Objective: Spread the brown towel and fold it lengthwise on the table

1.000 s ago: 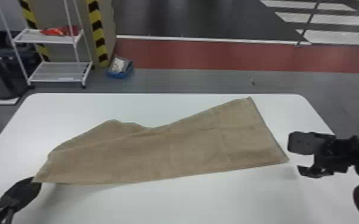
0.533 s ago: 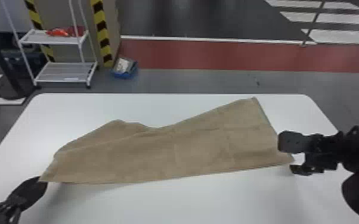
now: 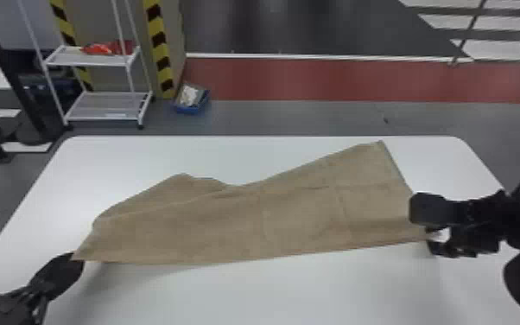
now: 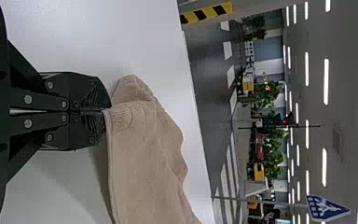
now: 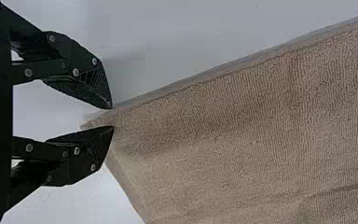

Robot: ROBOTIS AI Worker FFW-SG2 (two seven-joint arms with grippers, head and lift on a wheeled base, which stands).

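Head view: the brown towel (image 3: 250, 229) lies long across the white worktop (image 3: 272, 294) in front of me, its near edge running almost straight from one of my hands to the other. My left hand (image 3: 75, 259) is clenched on the near left corner, and the shadow under that end suggests to me that I hold it a little off the surface. My right hand (image 5: 113, 116) is at the near right corner with its fingers parted, one on each side of the cloth, so I have no grip there. As for progress, I judge the spreading partly done: the right end is fairly flat and reaches well towards the far edge of the worktop, while the left part is rumpled and drawn in, and the far edge sags in a dip near the middle. The lengthwise fold, as far as I can tell, is not made. What is left, I think, is to pinch the right corner, pull the near edge taut between both hands, lift it and lay it over onto the far edge, then smooth it. With the far side this uneven, the fold could come out crooked unless I straighten the left part, and a shallow pinch on the right could let the corner slip out.
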